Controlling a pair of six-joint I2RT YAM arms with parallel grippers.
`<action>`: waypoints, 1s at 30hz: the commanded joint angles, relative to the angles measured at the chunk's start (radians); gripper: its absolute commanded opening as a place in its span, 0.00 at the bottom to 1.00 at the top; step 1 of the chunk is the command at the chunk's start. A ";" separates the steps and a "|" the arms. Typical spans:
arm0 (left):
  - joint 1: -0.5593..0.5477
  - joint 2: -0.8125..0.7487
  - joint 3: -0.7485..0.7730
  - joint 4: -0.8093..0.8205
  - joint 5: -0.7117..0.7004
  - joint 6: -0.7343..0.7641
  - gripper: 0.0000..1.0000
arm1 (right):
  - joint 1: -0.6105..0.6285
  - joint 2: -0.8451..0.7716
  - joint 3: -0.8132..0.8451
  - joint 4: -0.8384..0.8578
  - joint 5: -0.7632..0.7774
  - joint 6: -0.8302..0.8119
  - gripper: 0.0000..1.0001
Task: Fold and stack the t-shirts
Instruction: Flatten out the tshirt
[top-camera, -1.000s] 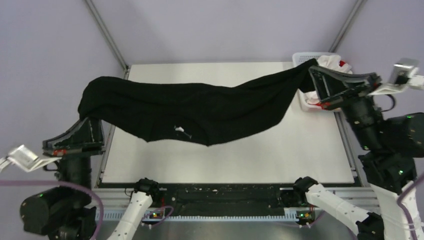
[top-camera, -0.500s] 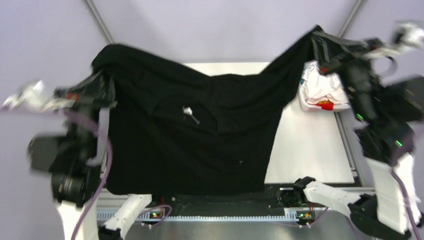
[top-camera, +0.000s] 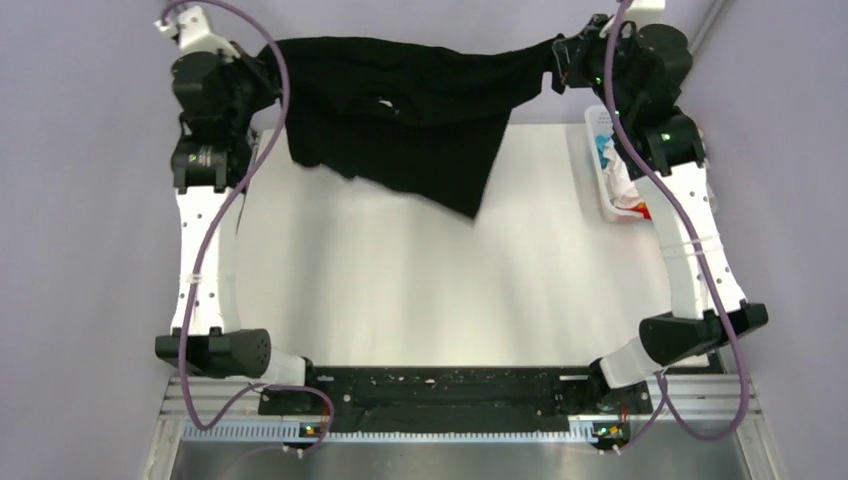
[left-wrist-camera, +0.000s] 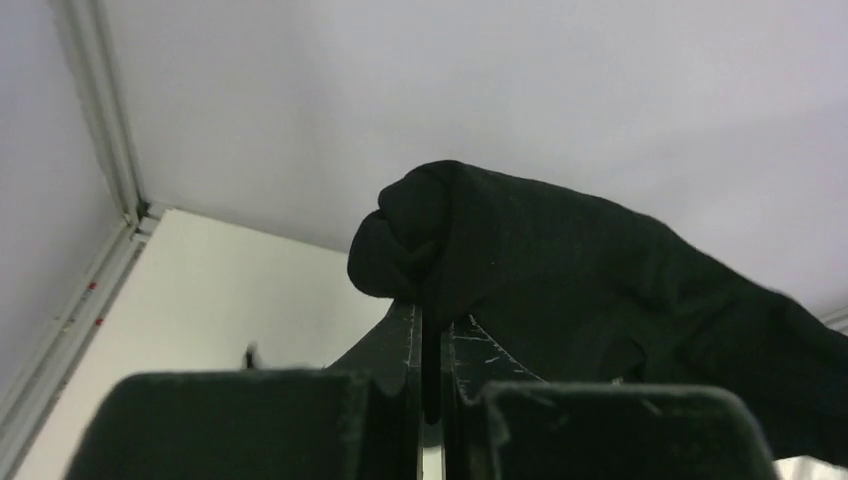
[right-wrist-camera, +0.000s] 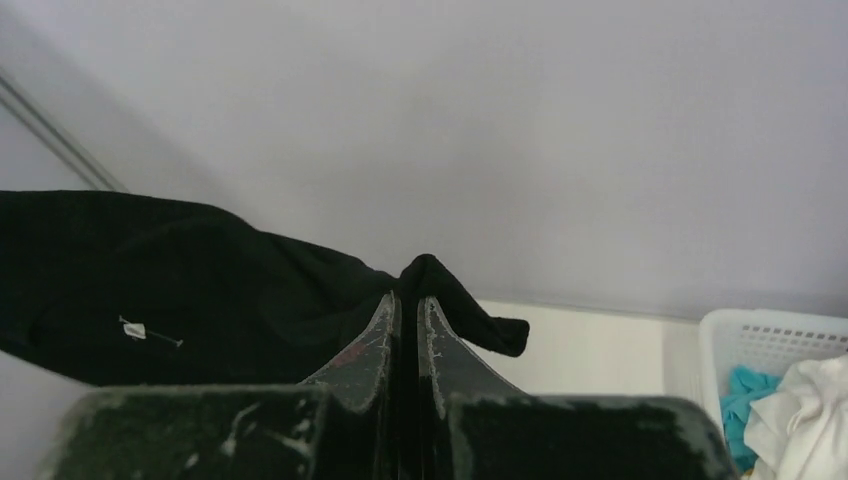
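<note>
The large black t-shirt (top-camera: 400, 110) hangs stretched between both grippers, high over the far edge of the table. My left gripper (top-camera: 262, 62) is shut on its left end, where black cloth (left-wrist-camera: 520, 260) bunches over the closed fingers (left-wrist-camera: 405, 340). My right gripper (top-camera: 558, 55) is shut on its right end (right-wrist-camera: 440, 290), a small flap sticking out past the fingers (right-wrist-camera: 385, 330). The shirt's lower corner dangles toward the table middle. White shirts with red and blue cloth (top-camera: 622, 175) lie in the basket at far right, also in the right wrist view (right-wrist-camera: 790, 410).
A white lattice basket (top-camera: 600, 195) stands at the table's far right edge, seen also in the right wrist view (right-wrist-camera: 760, 335). The white table top (top-camera: 420, 300) spreads below the hanging shirt. Both arms are stretched far forward and up along the table's sides.
Both arms have swung far forward and a little down, carrying the black shirt from over the near table to over the far edge. The cloth now hangs taut between them.
</note>
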 joint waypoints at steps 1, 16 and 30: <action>0.067 -0.178 -0.019 0.132 0.116 -0.019 0.00 | 0.003 -0.204 -0.012 0.044 -0.018 -0.018 0.00; 0.065 -0.575 -1.142 0.053 0.050 -0.244 0.46 | -0.047 -0.398 -0.904 -0.190 0.226 0.077 0.08; 0.063 -0.618 -1.109 0.029 0.118 -0.286 0.99 | -0.049 -0.384 -0.932 -0.176 0.080 0.192 0.99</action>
